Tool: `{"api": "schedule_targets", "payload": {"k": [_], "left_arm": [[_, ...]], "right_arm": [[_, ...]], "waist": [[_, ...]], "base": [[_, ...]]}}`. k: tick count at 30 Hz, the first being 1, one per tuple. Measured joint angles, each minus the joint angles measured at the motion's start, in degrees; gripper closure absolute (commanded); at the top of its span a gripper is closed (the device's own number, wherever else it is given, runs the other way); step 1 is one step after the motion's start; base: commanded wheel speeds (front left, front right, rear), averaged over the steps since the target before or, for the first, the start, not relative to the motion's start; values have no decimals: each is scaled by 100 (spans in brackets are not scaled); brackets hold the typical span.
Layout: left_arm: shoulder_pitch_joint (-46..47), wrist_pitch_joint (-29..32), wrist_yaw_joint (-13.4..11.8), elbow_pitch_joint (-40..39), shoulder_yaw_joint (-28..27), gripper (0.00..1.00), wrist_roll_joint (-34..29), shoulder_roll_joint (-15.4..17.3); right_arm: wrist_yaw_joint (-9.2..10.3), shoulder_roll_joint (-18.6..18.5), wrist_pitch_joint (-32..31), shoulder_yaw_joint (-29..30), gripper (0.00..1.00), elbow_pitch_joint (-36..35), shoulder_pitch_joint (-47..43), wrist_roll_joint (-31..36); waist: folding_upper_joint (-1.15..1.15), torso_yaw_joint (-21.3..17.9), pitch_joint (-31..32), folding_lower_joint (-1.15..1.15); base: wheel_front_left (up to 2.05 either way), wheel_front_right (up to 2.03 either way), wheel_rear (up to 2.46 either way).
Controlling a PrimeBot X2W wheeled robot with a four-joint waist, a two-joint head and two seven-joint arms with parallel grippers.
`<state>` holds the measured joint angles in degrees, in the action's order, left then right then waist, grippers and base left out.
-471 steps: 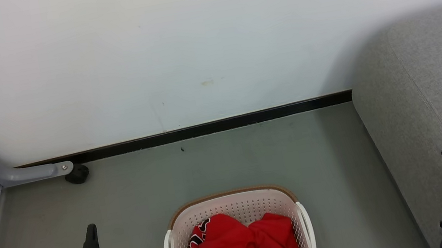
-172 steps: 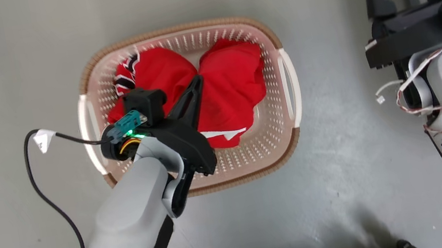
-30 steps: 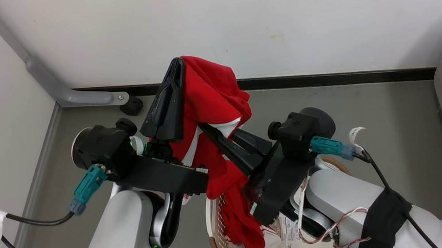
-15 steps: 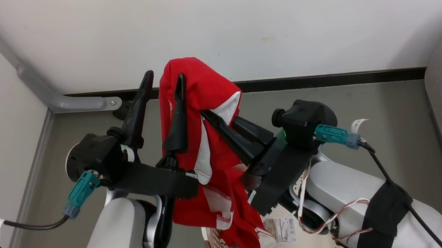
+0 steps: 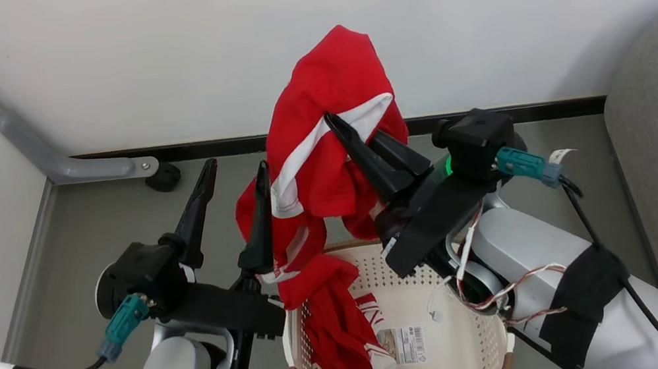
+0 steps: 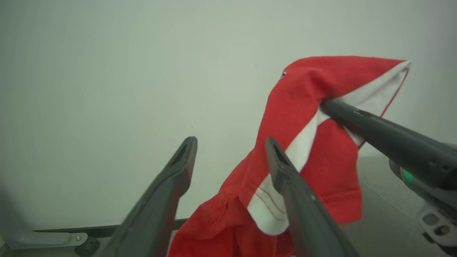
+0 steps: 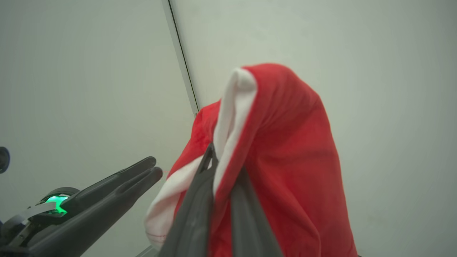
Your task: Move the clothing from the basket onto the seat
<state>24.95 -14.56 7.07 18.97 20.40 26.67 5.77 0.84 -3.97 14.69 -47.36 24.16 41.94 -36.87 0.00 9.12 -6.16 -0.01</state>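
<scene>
Grips the clothing (image 5: 330, 111) with the right end effector (image 5: 349, 127), high over the basket (image 5: 455, 297), tail trailing inside. Holds the left end effector (image 5: 235, 163) wide, empty (one finger beside cloth). Looks soft, light, floppy: best pinched at bunched folds.

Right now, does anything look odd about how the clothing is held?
Yes: the clothing hangs from the right gripper alone, its tail trailing into the basket. The left gripper is open beside it, gripping nothing.

Opens the left gripper (image 5: 236, 164) off the clothing (image 5: 337, 76); hoists it up and to the right with the right gripper (image 5: 351, 127).
</scene>
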Motion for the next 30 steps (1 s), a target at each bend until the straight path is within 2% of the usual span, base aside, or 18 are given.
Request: {"api": "schedule_targets", "payload": {"k": [9, 19, 24, 30], "left_arm": [[-539, 0, 1, -134, 137, 0, -122, 4], [-773, 1, 2, -394, 671, 0, -163, -29], [-795, 1, 3, -482, 968, 0, -162, -19], [-888, 1, 5, -542, 1037, 0, -115, 38]], "right_arm": [[-1, 1, 0, 467, 100, 146, -7, 159], [-35, -104, 1, 808, 100, 218, -77, 366], [-92, -224, 0, 882, 100, 219, -107, 519], [-93, -414, 0, 1120, 100, 205, -90, 689]], "waist": [[-1, -373, 28, 0], [-1, -878, 26, 0], [-1, -1139, 35, 0], [-1, -1485, 41, 0]], "base": [[0, 0, 0], [0, 0, 0], [0, 0, 0], [0, 0, 0]]}}
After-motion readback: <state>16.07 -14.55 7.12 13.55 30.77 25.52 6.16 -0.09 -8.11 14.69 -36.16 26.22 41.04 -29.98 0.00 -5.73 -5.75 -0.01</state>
